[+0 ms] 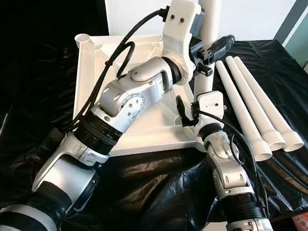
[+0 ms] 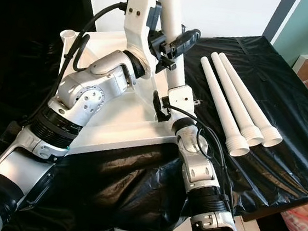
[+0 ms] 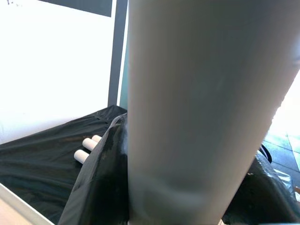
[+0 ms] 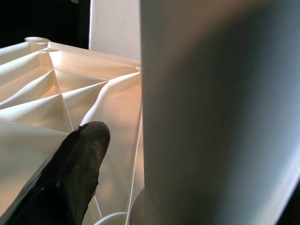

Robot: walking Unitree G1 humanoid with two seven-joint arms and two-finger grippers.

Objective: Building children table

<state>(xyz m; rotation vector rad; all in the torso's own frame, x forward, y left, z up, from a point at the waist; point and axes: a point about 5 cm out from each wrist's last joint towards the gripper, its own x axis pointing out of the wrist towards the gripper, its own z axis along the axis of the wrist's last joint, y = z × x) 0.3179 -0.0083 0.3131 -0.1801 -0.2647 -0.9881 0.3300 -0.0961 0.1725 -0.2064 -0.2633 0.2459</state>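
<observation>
Upturned white tabletop (image 1: 137,122) on black-draped table (image 1: 290,80), upright white leg (image 1: 212,22) at its near right corner, left end effector (image 1: 211,54) clamped on it, right end effector (image 1: 186,114) at its base, fingers open, three loose legs (image 1: 254,107) toward right edge.

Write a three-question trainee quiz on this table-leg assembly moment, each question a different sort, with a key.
1. True or false: the upright table leg stands at a corner of the upturned white tabletop.
2. How many loose legs lie on the black cover?
3. Which gripper holds the leg higher up? A) left gripper B) right gripper

Key: 1 true; 2 three; 3 A
</observation>
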